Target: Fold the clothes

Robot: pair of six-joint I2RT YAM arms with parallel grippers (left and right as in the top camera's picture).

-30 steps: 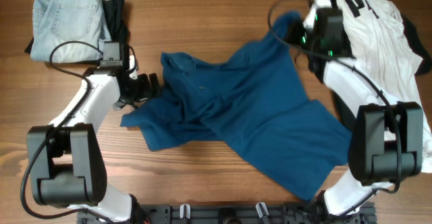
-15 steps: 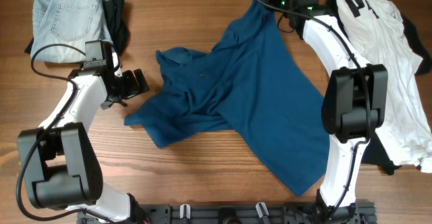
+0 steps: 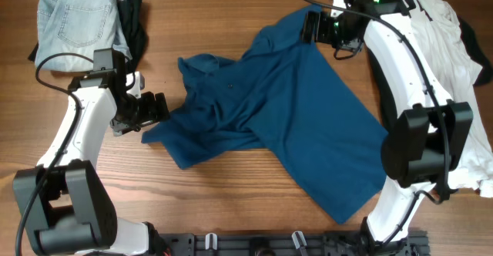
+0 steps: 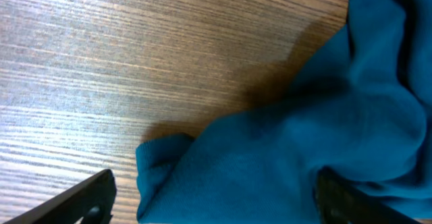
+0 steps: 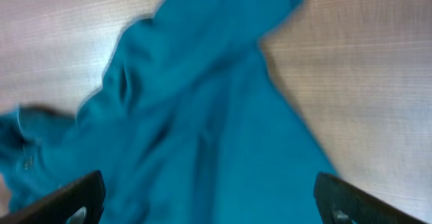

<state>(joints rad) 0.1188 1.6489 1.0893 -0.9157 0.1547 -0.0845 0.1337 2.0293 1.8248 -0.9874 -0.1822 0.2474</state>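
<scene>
A large dark-blue shirt (image 3: 293, 117) lies crumpled and spread across the middle of the table, collar to the left. My left gripper (image 3: 154, 109) stands open at the shirt's left sleeve. In the left wrist view the blue cloth (image 4: 283, 156) lies between its wide fingers (image 4: 94, 197), near the gripper (image 4: 216, 200). My right gripper (image 3: 312, 26) hovers open over the shirt's far corner. The right wrist view shows blue fabric (image 5: 202, 116) below that gripper (image 5: 212, 200), with nothing held.
Pale denim jeans (image 3: 77, 17) lie folded at the far left with black pieces (image 3: 135, 17) beside them. A white black-printed shirt (image 3: 439, 40) lies heaped along the right edge. Bare wood shows along the table's front left.
The right gripper carried the shirt's corner to the far side, opened and let it go. The left gripper moved slightly left, still at the sleeve.
</scene>
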